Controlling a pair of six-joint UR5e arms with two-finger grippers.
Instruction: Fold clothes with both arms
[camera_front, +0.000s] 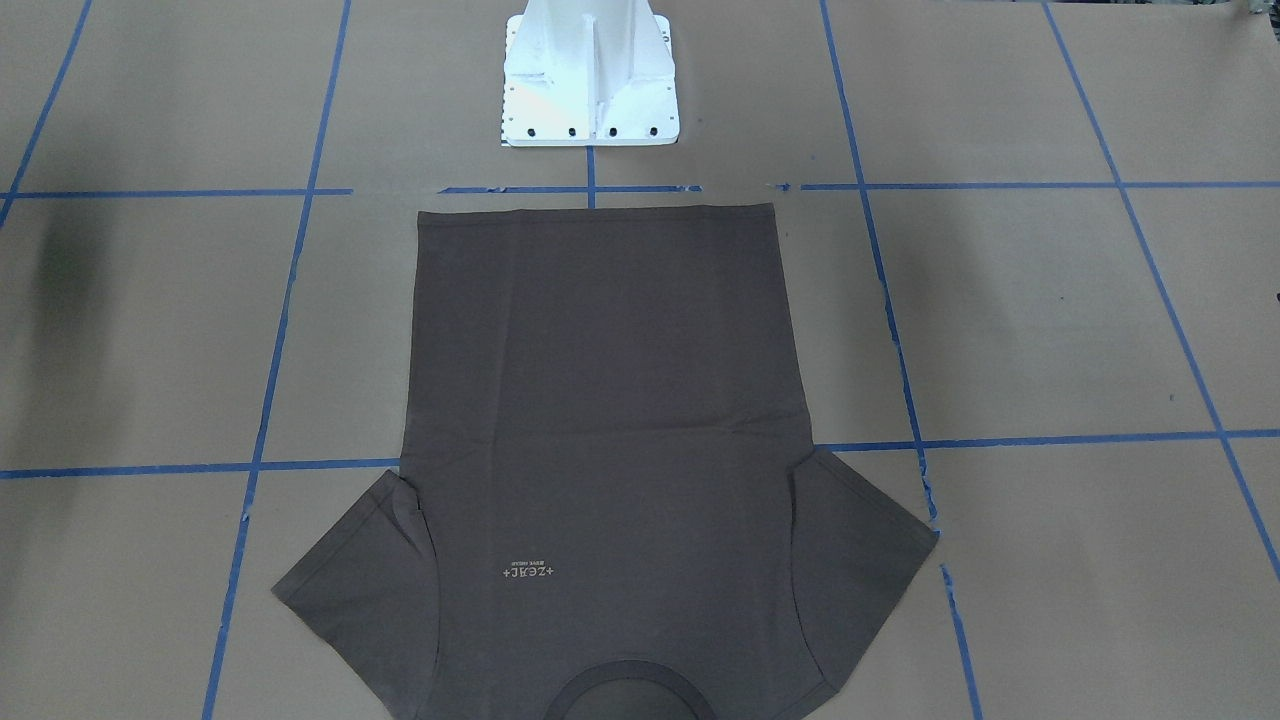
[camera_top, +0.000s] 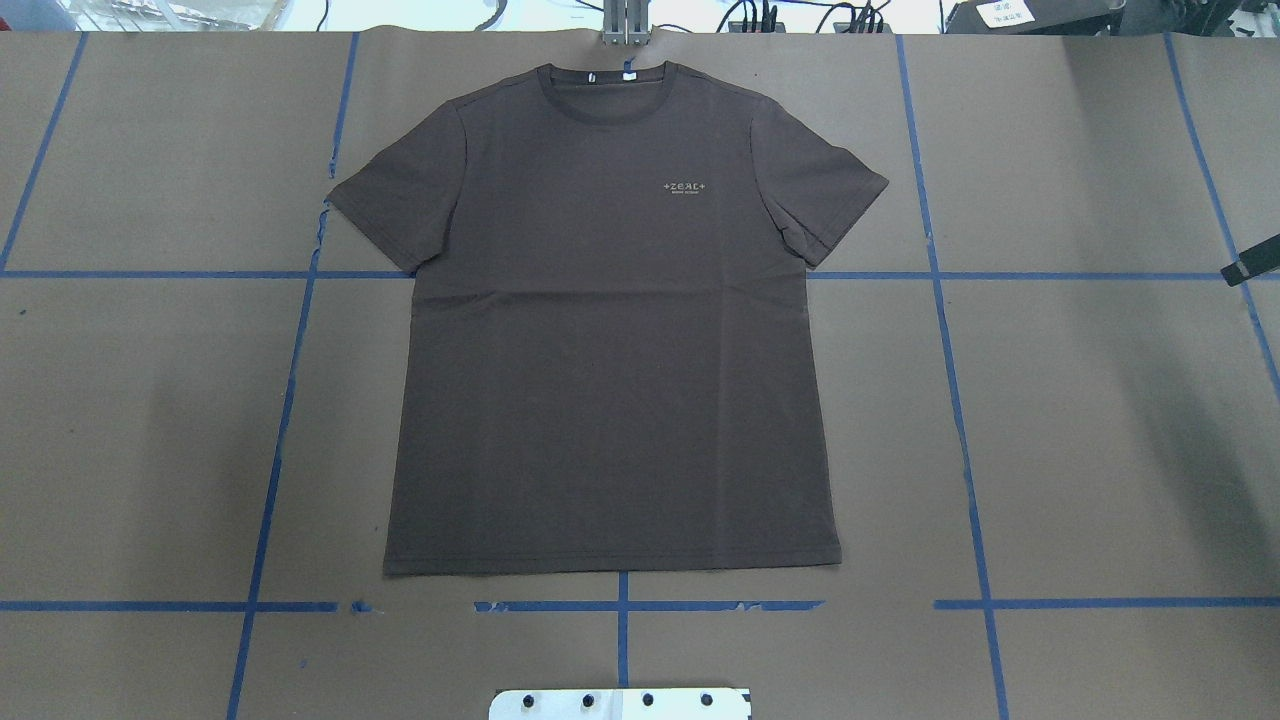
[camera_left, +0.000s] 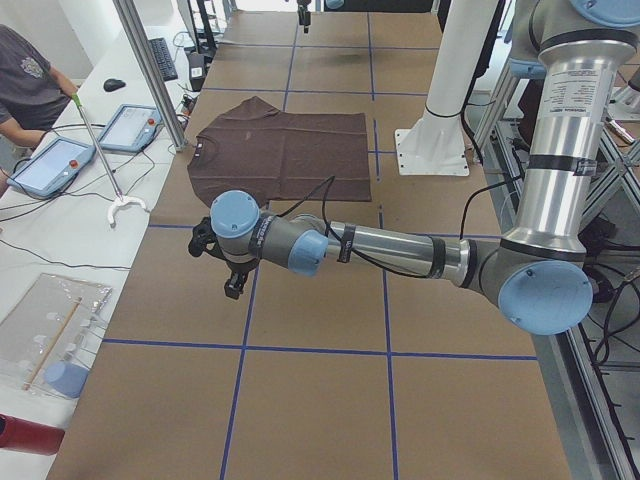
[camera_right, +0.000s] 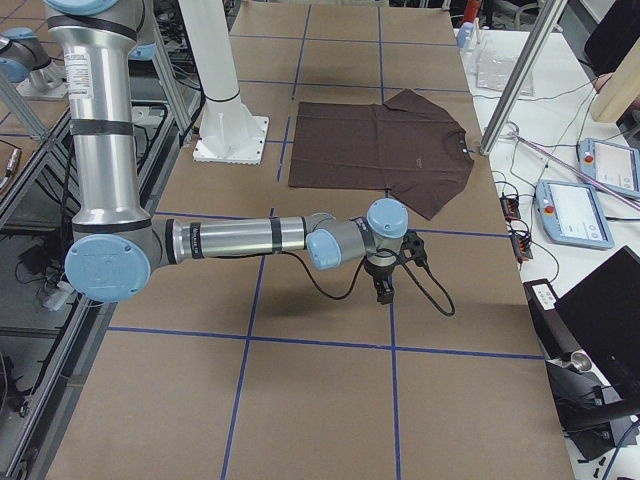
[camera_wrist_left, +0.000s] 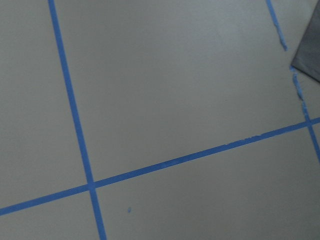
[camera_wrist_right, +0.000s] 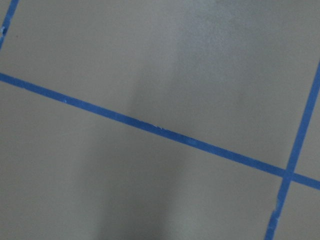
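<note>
T-shirt (camera_top: 610, 330) is laid flat mid-frame, unfolded. L gripper (camera_left: 232, 290) & R gripper (camera_right: 384, 294) are held well off it; jaw state can't be told. If corners are grabbed unevenly, fold is likely skewed, fabric bunched.

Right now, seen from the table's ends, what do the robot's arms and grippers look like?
The left arm and right arm are silver-grey tubes with light blue round joint caps and black bands. Black cables loop along each forearm. The left gripper and right gripper are small and black.

T-shirt (camera_top: 610, 350) flat on blue-taped table (camera_top: 1080, 420)
</note>
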